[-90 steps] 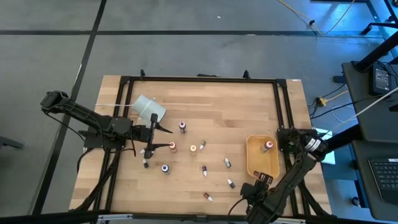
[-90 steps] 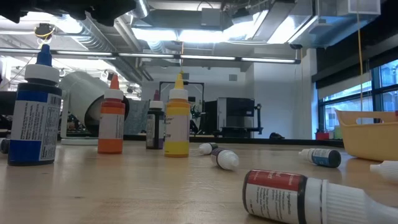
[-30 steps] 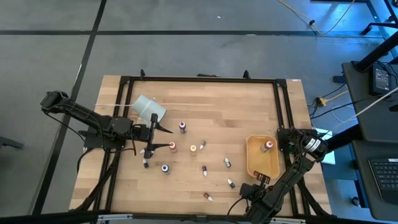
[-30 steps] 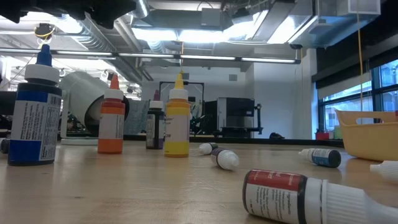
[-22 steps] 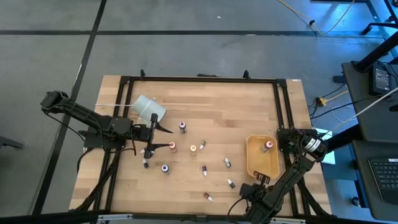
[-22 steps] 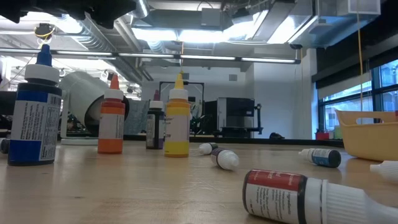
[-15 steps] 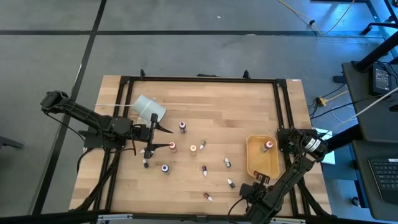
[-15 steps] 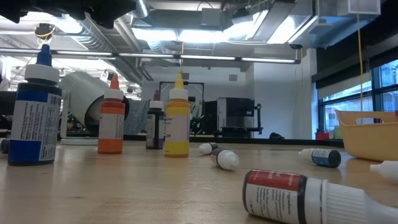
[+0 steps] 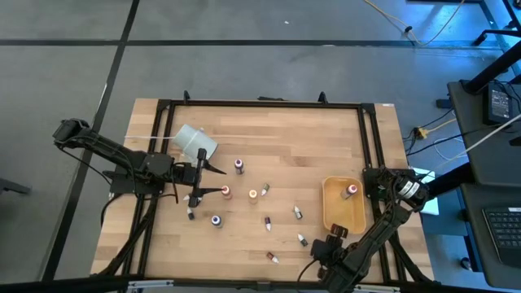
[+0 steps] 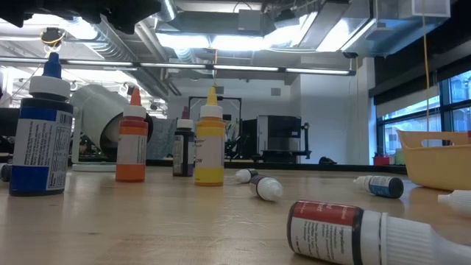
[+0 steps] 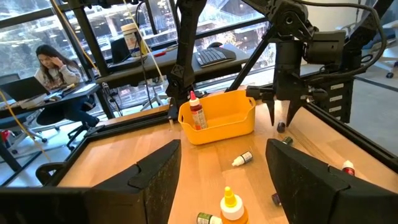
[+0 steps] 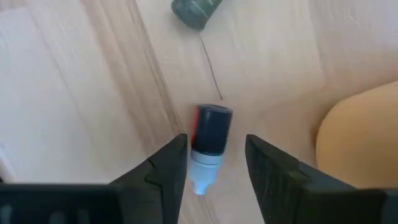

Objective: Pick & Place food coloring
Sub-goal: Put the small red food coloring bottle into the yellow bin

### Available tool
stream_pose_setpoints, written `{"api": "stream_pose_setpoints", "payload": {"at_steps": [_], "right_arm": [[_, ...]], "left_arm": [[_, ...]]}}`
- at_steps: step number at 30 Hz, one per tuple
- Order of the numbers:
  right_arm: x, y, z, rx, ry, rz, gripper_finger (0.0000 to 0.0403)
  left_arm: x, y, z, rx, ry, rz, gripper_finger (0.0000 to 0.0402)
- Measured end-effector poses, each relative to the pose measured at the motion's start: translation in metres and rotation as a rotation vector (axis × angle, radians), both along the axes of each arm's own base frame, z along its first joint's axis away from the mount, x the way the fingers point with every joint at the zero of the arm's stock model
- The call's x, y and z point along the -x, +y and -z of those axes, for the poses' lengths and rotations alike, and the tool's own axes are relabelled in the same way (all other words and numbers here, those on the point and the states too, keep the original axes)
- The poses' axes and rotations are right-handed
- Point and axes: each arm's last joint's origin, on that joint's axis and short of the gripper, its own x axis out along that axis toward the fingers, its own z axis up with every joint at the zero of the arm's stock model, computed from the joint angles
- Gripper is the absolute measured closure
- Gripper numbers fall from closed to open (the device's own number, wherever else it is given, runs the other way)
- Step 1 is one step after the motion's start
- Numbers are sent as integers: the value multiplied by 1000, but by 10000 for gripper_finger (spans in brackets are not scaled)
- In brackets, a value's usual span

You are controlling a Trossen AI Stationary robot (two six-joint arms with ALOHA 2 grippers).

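You see a dark food coloring bottle (image 12: 209,144) lying on the table (image 9: 309,146) beside the yellow tray (image 9: 343,213), between the spread fingers of your right gripper (image 12: 211,163). Your left gripper (image 9: 200,177) waits open near the white cup (image 9: 196,142).

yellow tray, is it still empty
No, one red bottle with a pale cap stands upright inside the yellow tray, seen in the left wrist view.

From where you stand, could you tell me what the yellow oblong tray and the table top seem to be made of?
The yellow oblong tray looks like moulded plastic: smooth, uniformly coloured walls with a rolled rim and a mild sheen. The table top appears to be pale wood in glued strips, with visible grain lines and a matte finish.
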Motion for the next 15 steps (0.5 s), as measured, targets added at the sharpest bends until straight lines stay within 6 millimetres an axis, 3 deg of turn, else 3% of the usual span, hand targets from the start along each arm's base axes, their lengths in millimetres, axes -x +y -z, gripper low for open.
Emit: {"api": "stream_pose_setpoints", "payload": {"at_steps": [10, 15], "right_arm": [[-2, 3, 9, 20, 6, -34, 239], [-2, 3, 10, 14, 6, -35, 267]], "left_arm": [[0, 0, 0, 0, 0, 0, 170], [0, 0, 0, 0, 0, 0, 170]]}}
